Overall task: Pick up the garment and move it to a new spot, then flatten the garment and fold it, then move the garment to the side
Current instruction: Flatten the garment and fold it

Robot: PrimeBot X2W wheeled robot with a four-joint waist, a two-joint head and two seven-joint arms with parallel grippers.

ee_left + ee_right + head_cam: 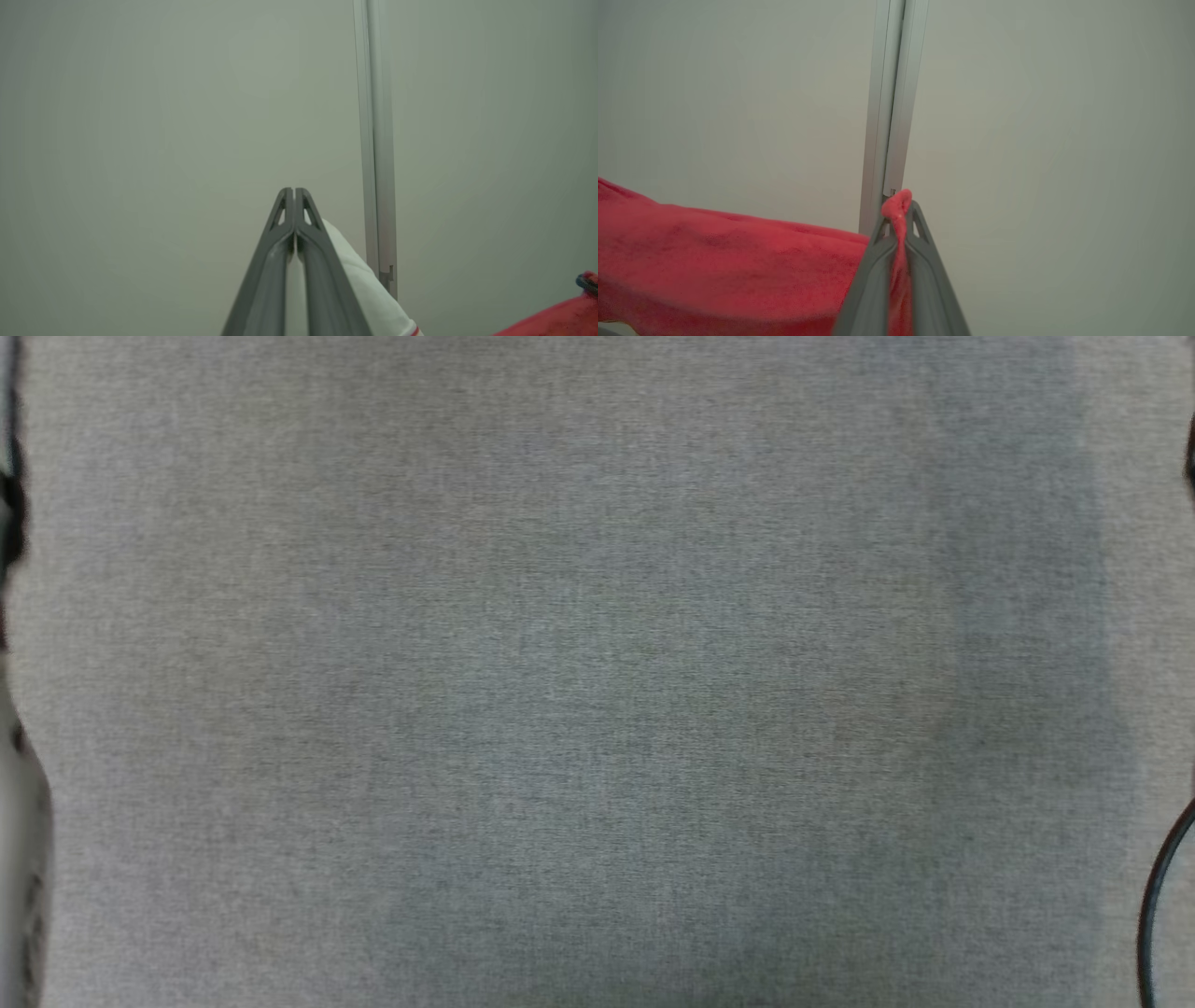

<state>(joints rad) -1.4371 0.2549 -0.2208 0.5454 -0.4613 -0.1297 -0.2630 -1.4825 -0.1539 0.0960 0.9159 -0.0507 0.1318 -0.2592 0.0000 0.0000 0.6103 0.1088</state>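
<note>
One red garment [714, 266], soft and fleecy, is up in the air rather than lying on anything. It stretches away to the left of my right wrist view as a sagging band in front of a pale wall [1064, 140]. My right end effector [899, 213] is pinching it, fingers pressed together, with a small red fold poking out past the tips.

My left end effector [294, 191] has its fingers pressed together too. A strip of white cloth [369, 289] with a thin red stripe lies against one finger. I cannot tell whether that cloth is gripped or only resting there, or whether it belongs to the garment.

A pale metal post [892, 93] rises beyond the fingers. My head looks down on the grey woven tabletop [597, 672], where a black cable [1158, 887] curves in at the right edge.

I judge this to be the carry to a new spot. The right pinch holds only a little cloth near the tips, so a quick swing could pull it free. If the left side holds nothing, the garment would hang from one point and land bunched. The post could snag the fabric, and the cable at the right edge could catch a trailing hem.
</note>
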